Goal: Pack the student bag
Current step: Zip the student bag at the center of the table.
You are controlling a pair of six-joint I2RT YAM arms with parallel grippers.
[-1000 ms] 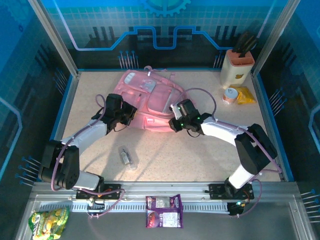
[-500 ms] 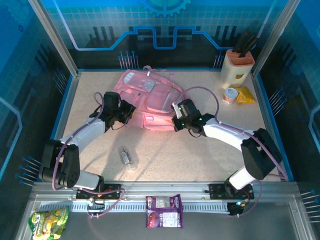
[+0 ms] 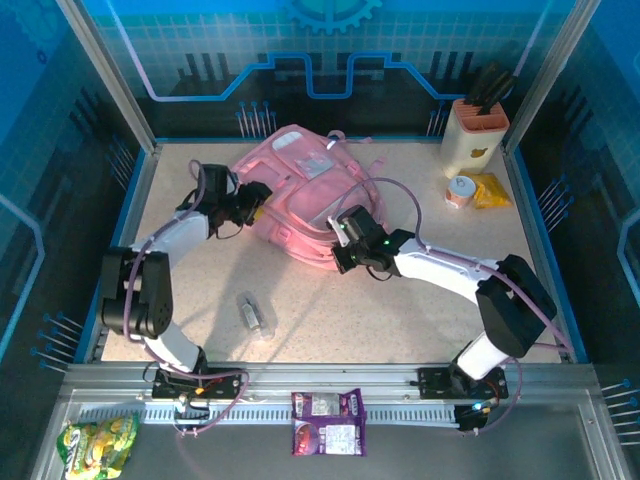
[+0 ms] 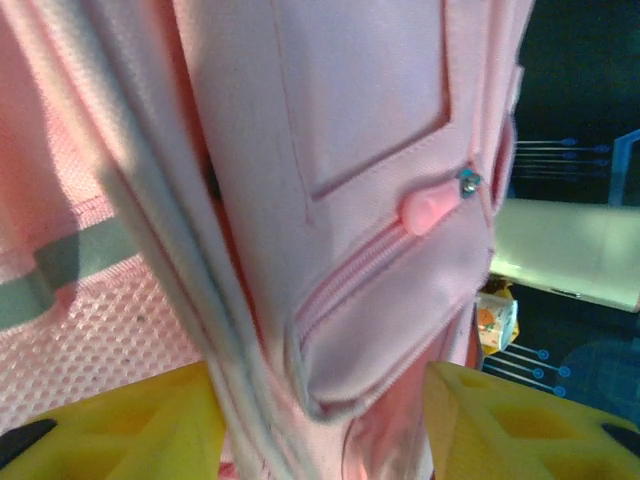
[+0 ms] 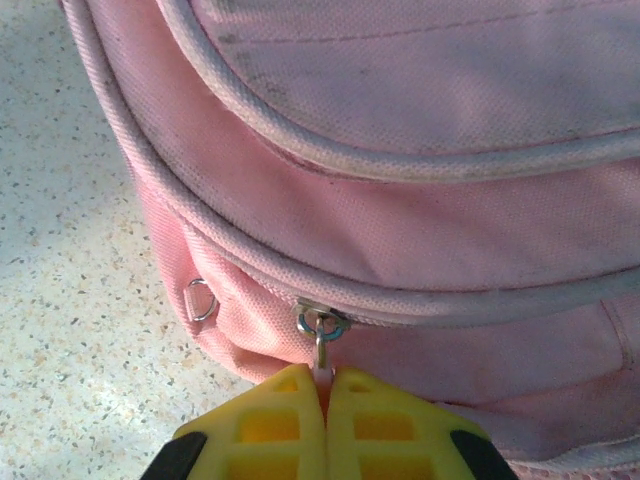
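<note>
The student bag (image 3: 305,185), a large pink backpack, stands at the back middle of the table, bunched up. My right gripper (image 3: 343,247) sits at its near edge, shut on the metal zipper pull (image 5: 321,350) of the bag's main zipper; the yellow fingertips (image 5: 290,400) meet on the tab. My left gripper (image 3: 252,200) is at the bag's left side. In the left wrist view its yellow fingers (image 4: 110,420) stand apart, open, with the bag's pocket corner (image 4: 380,330) and piping between them. A pink pull tab (image 4: 428,207) hangs on the front pocket.
A small clear bottle (image 3: 255,315) lies on the table in front of the bag. A beige knife block (image 3: 473,130), a small cup (image 3: 460,190) and a yellow packet (image 3: 490,190) stand at the back right. A purple snack pack (image 3: 328,422) and a green one (image 3: 97,445) lie on the front ledge.
The bag has shifted a little. My left gripper moved back and its fingers spread apart. The right gripper closed on the zipper pull and moved slightly toward the front.
</note>
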